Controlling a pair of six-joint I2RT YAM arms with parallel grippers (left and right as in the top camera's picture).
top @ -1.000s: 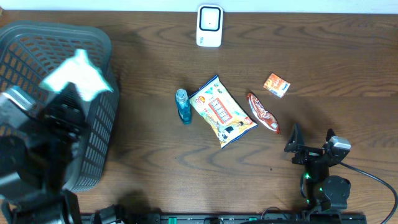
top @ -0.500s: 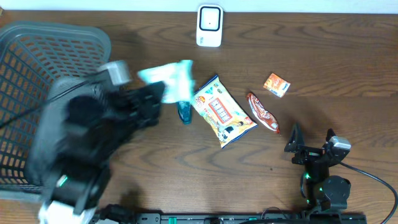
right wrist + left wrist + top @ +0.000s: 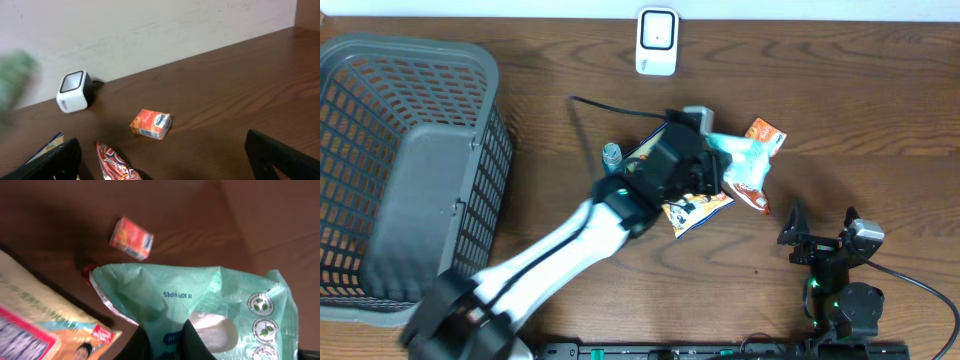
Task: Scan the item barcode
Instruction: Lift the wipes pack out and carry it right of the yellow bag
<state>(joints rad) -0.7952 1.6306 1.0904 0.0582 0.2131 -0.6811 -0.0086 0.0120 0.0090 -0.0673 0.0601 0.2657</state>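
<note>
Bench: dark wood, pale wall behind; white barcode scanner at 12 o'clock.
Wipes pack: held in the air at 5 o'clock from the scanner, above a red snack wrapper.
Look: mint-green film, white window, printed icons, crumpled; barcode not in view.
Handling: likely light, soft, slippery; pinch an end seam.
Left hand: clamped on the pack's edge.
Right hand: spread wide, empty, at 4 o'clock.

White left arm, black cable
</note>
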